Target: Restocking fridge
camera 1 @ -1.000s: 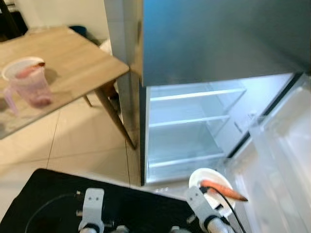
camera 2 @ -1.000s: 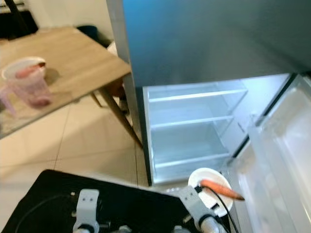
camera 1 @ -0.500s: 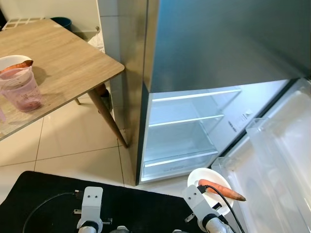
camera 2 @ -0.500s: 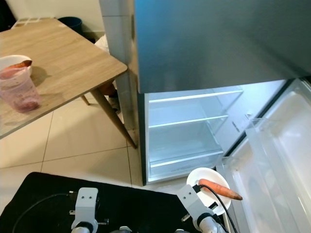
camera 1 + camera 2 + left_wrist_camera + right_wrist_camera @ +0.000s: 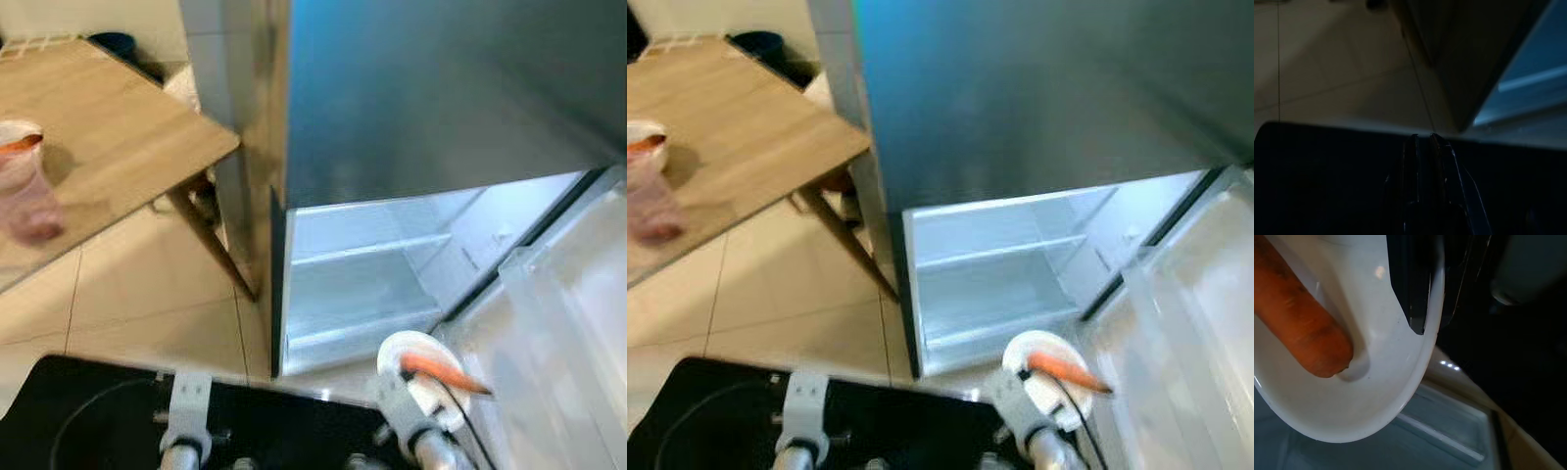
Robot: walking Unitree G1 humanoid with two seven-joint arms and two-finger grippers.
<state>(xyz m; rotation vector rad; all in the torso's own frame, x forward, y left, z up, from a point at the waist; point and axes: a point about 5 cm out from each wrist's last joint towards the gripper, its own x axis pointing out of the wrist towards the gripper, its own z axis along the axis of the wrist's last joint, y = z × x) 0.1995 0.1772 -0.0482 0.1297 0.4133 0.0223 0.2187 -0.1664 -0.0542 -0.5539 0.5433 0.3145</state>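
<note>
While my right gripper pinches the rim of the white plate bearing the carrot, just before the open fridge, I should keep it level. My left gripper hangs idle, fingers together.

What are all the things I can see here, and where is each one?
Fridge: one, grey steel, ahead; lower door open, lit white shelves bare.
Fridge door: one, clear bins, swung out at the right.
Plate: one, white, held before the lower shelves.
Carrot: one, orange, lying on the plate.
Table: one, light wood, at the left.
Jug: one, pinkish, blurred, on the table.
Floor: beige tiles.
Right gripper: black fingers clamped on the plate's rim.
Left gripper: black fingers together, idle, low at the left.
</note>
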